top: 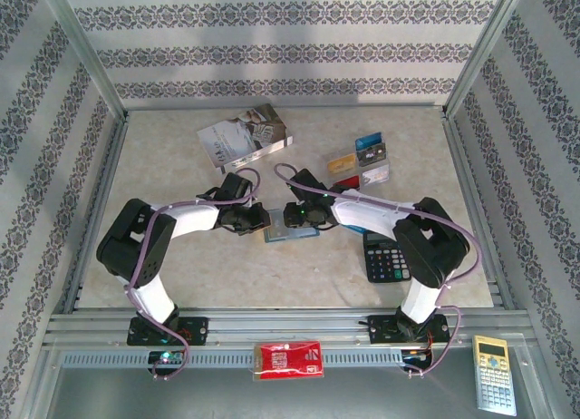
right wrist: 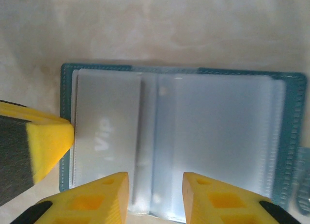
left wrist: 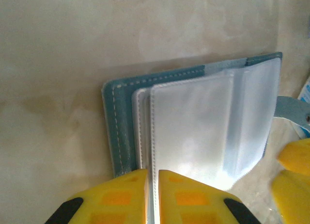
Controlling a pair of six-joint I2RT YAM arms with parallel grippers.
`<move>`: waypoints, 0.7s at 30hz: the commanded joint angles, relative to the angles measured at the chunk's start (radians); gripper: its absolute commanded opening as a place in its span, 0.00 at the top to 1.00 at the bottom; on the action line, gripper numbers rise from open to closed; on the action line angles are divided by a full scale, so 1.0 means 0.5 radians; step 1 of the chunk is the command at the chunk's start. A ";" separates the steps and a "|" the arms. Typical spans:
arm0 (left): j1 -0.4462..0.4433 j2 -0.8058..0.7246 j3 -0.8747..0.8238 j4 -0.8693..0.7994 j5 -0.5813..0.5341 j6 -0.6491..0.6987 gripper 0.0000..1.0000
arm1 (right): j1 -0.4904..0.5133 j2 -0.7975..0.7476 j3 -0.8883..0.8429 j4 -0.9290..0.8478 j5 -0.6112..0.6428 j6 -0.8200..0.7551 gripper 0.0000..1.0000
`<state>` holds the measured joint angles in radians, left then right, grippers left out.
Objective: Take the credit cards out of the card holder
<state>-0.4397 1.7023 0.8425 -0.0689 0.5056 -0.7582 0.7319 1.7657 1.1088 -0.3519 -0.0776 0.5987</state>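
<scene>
Blue-grey and spread open on the table (top: pixel 227 283), the card holder (right wrist: pixel 213 132) lay between my two hands. My left gripper (left wrist: pixel 153 179) was opening over the edge of a clear sleeve (left wrist: pixel 193 127), while my right gripper (right wrist: pixel 156 187) stood parted over the near edge, by the fold.

Top view: bright, even, diffuse overhead light. My arms (top: pixel 154 242) throw only soft, faint shadows on the table (top: pixel 227 283). Focus is sharp across the frame.

Left wrist view: warm cast, soft focus. White glare blooms on the clear sleeves (left wrist: pixel 203 136) of the card holder (left wrist: pixel 118 127) just above my left jaws, which are blurred.

Right wrist view: hazy, low contrast. The lettering (right wrist: pixel 102 134) under a sleeve is smeared.
</scene>
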 commanded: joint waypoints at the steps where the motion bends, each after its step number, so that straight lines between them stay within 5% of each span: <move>1: 0.072 -0.195 -0.067 -0.064 0.011 -0.088 0.81 | 0.049 0.054 0.114 -0.036 -0.032 -0.052 0.65; 10: 0.355 -0.432 -0.244 -0.182 -0.088 -0.061 0.70 | 0.221 0.321 0.450 -0.376 0.173 -0.228 0.61; 21: 0.401 -0.466 -0.250 -0.255 -0.104 0.001 0.67 | 0.261 0.532 0.597 -0.504 0.105 -0.314 0.56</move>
<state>-0.2481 1.4788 0.7216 -0.1581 0.4622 -0.7856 0.8600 2.0056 1.3800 -0.5465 -0.0349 0.4660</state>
